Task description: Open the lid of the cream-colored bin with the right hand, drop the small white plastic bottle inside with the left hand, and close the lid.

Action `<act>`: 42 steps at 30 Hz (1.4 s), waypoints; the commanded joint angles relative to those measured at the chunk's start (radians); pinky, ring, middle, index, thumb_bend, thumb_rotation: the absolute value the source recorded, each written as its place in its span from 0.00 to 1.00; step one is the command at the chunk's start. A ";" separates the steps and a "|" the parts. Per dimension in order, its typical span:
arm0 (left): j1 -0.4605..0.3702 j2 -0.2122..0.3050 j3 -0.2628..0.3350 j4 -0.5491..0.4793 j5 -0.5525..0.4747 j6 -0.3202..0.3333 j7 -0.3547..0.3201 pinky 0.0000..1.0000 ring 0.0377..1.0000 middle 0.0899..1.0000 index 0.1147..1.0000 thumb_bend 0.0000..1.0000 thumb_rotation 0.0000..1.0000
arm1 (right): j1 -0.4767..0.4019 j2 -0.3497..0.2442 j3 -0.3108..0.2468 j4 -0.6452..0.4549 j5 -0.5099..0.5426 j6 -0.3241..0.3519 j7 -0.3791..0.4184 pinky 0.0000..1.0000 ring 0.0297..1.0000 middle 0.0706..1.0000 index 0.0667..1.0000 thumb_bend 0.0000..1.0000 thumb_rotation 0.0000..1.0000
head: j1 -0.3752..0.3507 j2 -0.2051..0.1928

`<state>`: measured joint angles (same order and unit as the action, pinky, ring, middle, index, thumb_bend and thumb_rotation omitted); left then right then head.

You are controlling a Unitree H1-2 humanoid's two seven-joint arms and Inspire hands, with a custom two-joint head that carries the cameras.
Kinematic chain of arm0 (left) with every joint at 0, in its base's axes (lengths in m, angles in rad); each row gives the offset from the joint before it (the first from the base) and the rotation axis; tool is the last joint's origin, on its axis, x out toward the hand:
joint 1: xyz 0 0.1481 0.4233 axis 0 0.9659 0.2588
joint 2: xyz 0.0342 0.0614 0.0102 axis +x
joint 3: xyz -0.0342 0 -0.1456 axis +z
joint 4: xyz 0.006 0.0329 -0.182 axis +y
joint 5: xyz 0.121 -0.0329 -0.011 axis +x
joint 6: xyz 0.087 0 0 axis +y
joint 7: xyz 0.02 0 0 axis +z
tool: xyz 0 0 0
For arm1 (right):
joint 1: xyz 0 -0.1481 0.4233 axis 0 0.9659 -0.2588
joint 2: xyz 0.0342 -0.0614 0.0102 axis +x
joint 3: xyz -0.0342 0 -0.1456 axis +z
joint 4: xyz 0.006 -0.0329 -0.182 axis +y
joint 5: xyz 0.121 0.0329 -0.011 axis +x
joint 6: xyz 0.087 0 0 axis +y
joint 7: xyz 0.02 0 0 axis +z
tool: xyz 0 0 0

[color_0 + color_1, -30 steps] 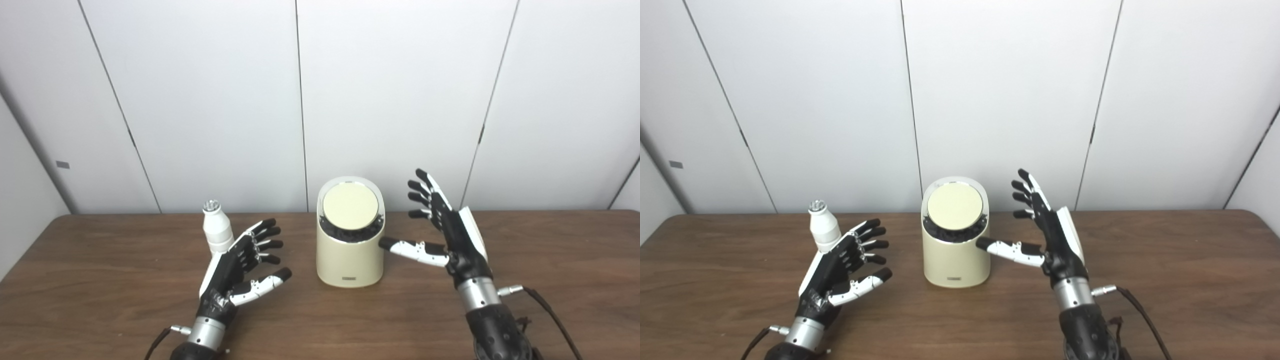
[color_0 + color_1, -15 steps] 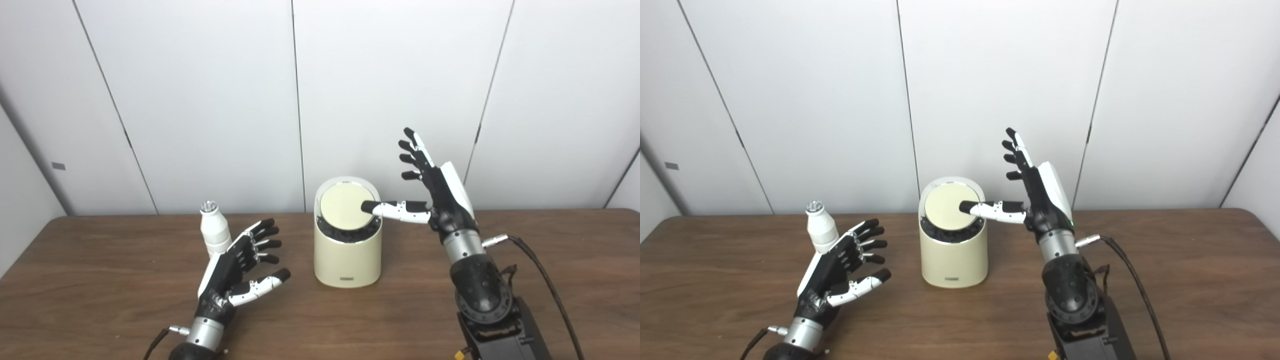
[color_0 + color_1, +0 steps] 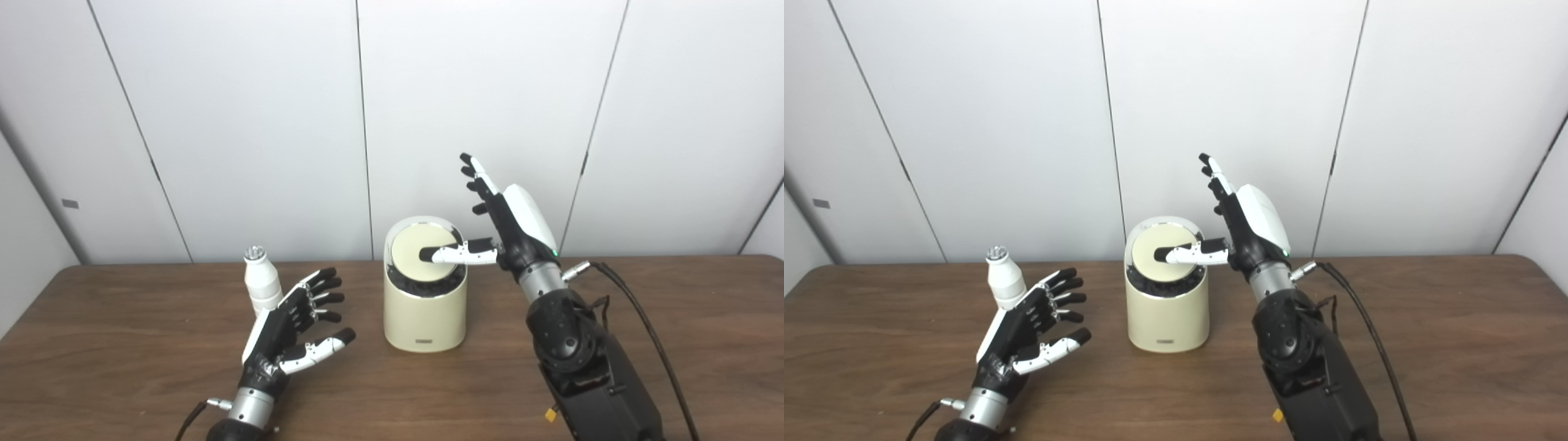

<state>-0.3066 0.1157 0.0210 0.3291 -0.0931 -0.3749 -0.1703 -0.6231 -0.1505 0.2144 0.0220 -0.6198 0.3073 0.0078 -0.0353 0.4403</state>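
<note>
Bin (image 3: 424, 306) sits about mid-bench, cream body standing upright, with its round lid (image 3: 422, 256) tilted toward the camera and shut for now; looks like a push-top or swing lid to me, stiff plastic, so a light press should do it, though the bin seems light enough to skid on the wood if shoved sideways; better to push down than across. Right hand (image 3: 511, 217) is spread wide, fingers up and apart, holding nothing, thumb (image 3: 456, 252) stretched out over the middle of the lid; can't tell if it's actually touching or just above.

Small white plastic bottle (image 3: 260, 283) stands upright near the back left of the bench (image 3: 122, 343), long axis vertical, cap up, well apart from the bin; probably light, smooth and easy to tip, so I'd wrap it round the fat lower body, not the narrow neck. Left hand (image 3: 293, 331) is open too, fingers fanned, empty, just in front of the bottle and partly covering its base.
</note>
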 commanded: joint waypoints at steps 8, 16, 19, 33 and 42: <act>-0.023 -0.008 -0.004 -0.001 -0.013 -0.038 -0.008 0.62 0.74 0.80 0.84 0.71 0.13 | -0.071 -0.026 0.016 0.007 -0.047 -0.032 -0.016 0.73 0.86 0.92 0.96 0.90 0.25 | -0.001 0.007; -0.019 -0.012 -0.004 -0.013 -0.010 -0.034 -0.003 0.61 0.73 0.80 0.85 0.71 0.12 | -0.081 -0.033 0.028 0.023 -0.062 -0.027 -0.010 0.70 0.86 0.93 0.96 0.90 0.25 | 0.002 0.011; -0.019 -0.014 -0.004 -0.018 -0.007 -0.033 0.000 0.61 0.73 0.80 0.85 0.71 0.13 | -0.086 -0.037 0.035 0.033 -0.075 -0.022 -0.009 0.68 0.85 0.93 0.96 0.89 0.25 | 0.003 0.013; -0.017 -0.019 -0.010 -0.029 -0.001 -0.024 0.002 0.62 0.74 0.80 0.84 0.71 0.14 | -0.116 -0.032 0.060 0.092 -0.103 -0.013 -0.009 0.64 0.83 0.94 0.95 0.89 0.24 | 0.012 0.020; -0.012 -0.022 -0.013 -0.047 -0.005 0.000 0.000 0.62 0.74 0.80 0.84 0.71 0.13 | -0.137 -0.051 0.105 0.124 -0.154 -0.025 -0.009 0.67 0.84 0.94 0.95 0.91 0.24 | 0.017 0.028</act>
<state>-0.3008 0.0963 0.0102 0.3117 -0.0890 -0.3691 -0.1691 -0.7142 -0.1894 0.3083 0.1515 -0.7398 0.3063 0.0055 -0.0184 0.4678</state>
